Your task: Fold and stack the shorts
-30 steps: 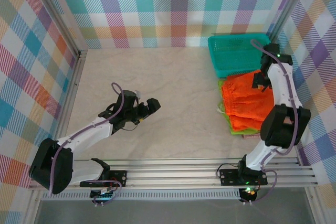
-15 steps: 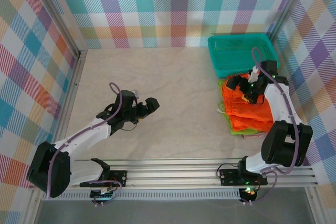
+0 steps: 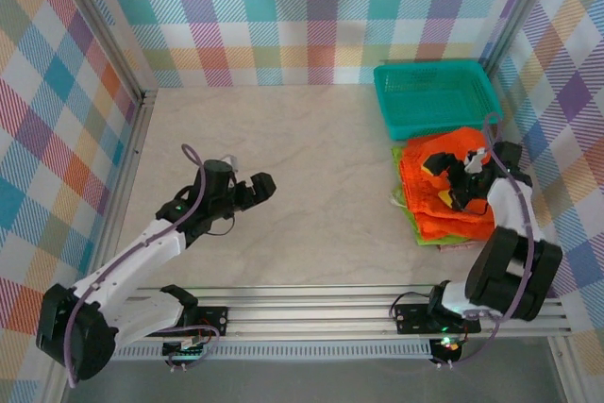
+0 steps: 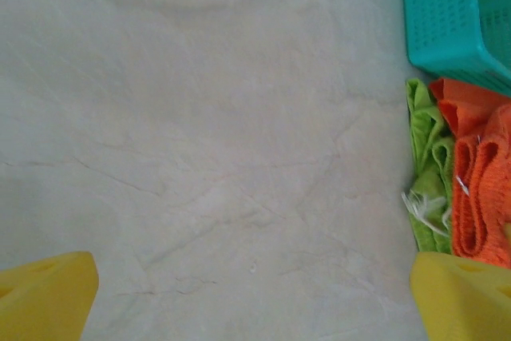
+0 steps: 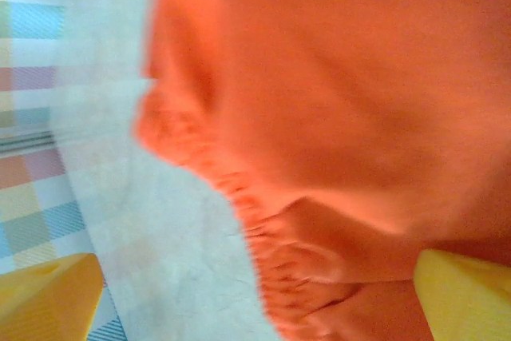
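Observation:
The shorts lie in a pile at the right of the table. The bright orange shorts [image 3: 439, 209] are on top, and the lime green shorts [image 3: 408, 207] peek out along the pile's left edge. A thin dusty pink sliver [image 3: 444, 244] shows at the near edge. My right gripper [image 3: 442, 179] hovers open over the orange shorts [image 5: 335, 77], its yellow fingertips [image 5: 48, 297] spread wide with nothing between them. My left gripper [image 3: 261, 188] is open over bare table at the centre left and faces the pile. Its view shows the green shorts [image 4: 427, 181] and the orange shorts [image 4: 479, 181] at the right.
A teal plastic basket [image 3: 434, 101] stands at the back right, just behind the pile, and its corner [image 4: 455, 13] appears in the left wrist view. Plaid walls enclose the table on three sides. An aluminium rail [image 3: 311, 313] runs along the near edge.
My right arm swung from beside the basket toward the near side and now hovers over the orange shorts. My left arm drew back slightly to the left. Both grippers stayed open.

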